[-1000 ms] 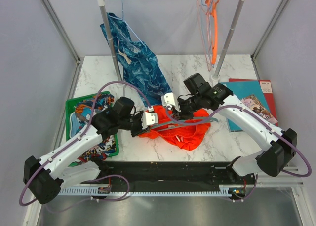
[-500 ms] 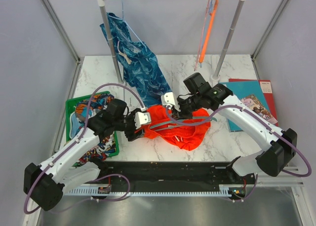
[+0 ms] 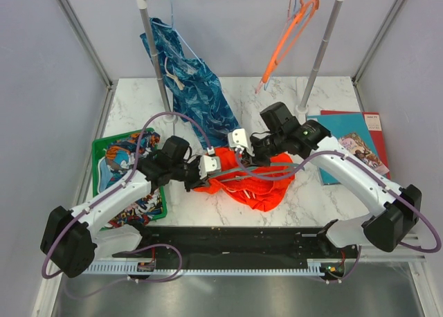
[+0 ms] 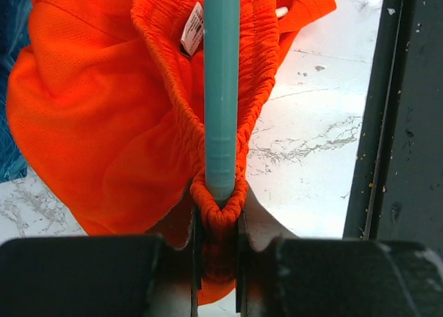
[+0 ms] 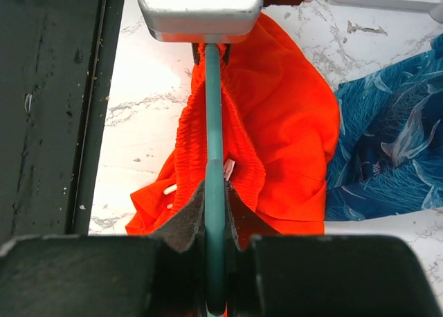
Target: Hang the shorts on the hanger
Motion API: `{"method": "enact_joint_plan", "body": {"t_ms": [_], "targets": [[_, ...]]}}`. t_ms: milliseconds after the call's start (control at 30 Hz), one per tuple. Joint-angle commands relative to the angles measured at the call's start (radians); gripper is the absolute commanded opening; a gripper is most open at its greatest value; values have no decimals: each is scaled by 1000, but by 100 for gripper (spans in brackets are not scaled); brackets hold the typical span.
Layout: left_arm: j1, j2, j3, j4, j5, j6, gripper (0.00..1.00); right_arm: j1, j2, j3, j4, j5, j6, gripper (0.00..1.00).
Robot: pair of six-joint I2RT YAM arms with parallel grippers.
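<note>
The orange-red shorts (image 3: 259,182) lie bunched on the marble table between my two grippers. The teal hanger (image 3: 239,173) runs through the waistband, plainly visible from above. My left gripper (image 3: 208,167) is shut on the waistband of the shorts (image 4: 104,123), right where the end of the hanger (image 4: 221,88) sits in the fabric fold. My right gripper (image 3: 243,142) is shut on the hanger bar (image 5: 214,151), which runs across the shorts (image 5: 284,130) to the left gripper's housing.
A blue patterned garment (image 3: 197,95) hangs from the rack at the back left. An orange hanger (image 3: 287,40) swings on the rail beside a pale one. A green tray (image 3: 101,147) with comic-print cloth lies at the left, books (image 3: 353,140) at the right.
The left gripper shifted left, then moved back right. The orange hanger on the rail has swung out to the left. The right gripper has barely moved.
</note>
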Motion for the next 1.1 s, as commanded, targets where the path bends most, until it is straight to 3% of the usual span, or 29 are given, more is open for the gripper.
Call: {"method": "enact_joint_plan", "body": {"t_ms": [0, 33, 67, 100, 167, 233, 300, 400, 433, 500, 567, 833, 1067], "targets": [[-3, -7, 42, 52, 48, -107, 2, 0, -55, -8, 122, -32, 135, 26], [-3, -7, 41, 54, 42, -130, 2, -7, -62, -14, 131, -24, 172, 39], [-2, -7, 41, 52, 35, -174, 2, -19, -76, -24, 151, -15, 233, 62], [-2, -4, 41, 52, 23, -194, 2, -42, -119, -41, 176, 5, 355, 66], [0, -4, 44, 52, 2, -254, 2, -72, -171, -80, 208, 49, 447, 71], [1, -1, 45, 51, -17, -280, 2, -116, -252, -113, 219, 93, 546, 72], [1, 0, 50, 51, -23, -317, 2, -136, -329, -141, 196, 193, 536, 70], [4, 17, 62, 45, -38, -365, 2, -141, -392, -187, 136, 279, 509, 59], [6, 20, 70, 43, -38, -383, 2, -141, -391, -199, 99, 317, 521, 51], [7, 30, 77, 41, -37, -396, 2, -138, -360, -253, 66, 481, 539, 44], [7, 34, 80, 44, -34, -408, 2, -135, -334, -293, 45, 512, 504, 49], [13, 68, 99, 51, -29, -451, 2, -49, -319, -452, 234, 598, 567, 64], [26, 66, 99, 45, -29, -462, 2, -20, -279, -593, 436, 700, 613, 67]]}}
